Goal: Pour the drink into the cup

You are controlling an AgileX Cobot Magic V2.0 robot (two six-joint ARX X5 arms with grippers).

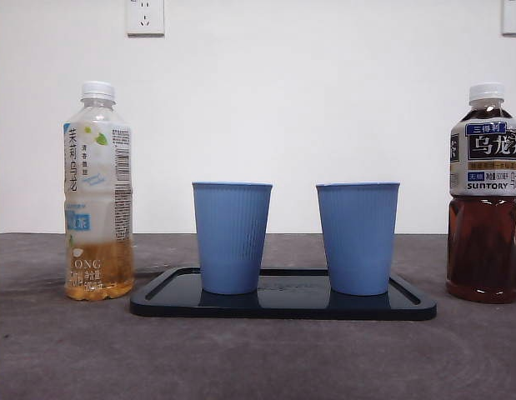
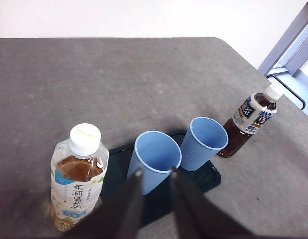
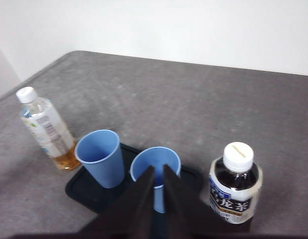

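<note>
Both of my arms are raised above the grey counter (image 1: 258,358), and neither shows in the front view. My left hand (image 2: 154,172) hangs above the near edge of the tray with its two jaws set slightly apart, holding nothing. My right hand (image 3: 158,169) hangs short of the cups with its jaws nearly pressed together, a thin gap between them, also holding nothing. A dark tray (image 1: 283,304) lies flat at the middle of the counter. Two blue ribbed cups stand upright on it, apart from each other: the left cup (image 1: 232,237) and the right cup (image 1: 358,237). From the wrist views both cups look empty inside. To the left of the tray, off it, stands the jasmine tea bottle (image 1: 97,192), upright, white cap on, with pale amber drink filling only its lower part. To the right of the tray, also off it and further from it, stands the oolong tea bottle (image 1: 484,196), upright, white cap on, with dark brown drink up to its neck. Two white wall sockets (image 1: 145,17) sit on the white wall behind the counter
</note>
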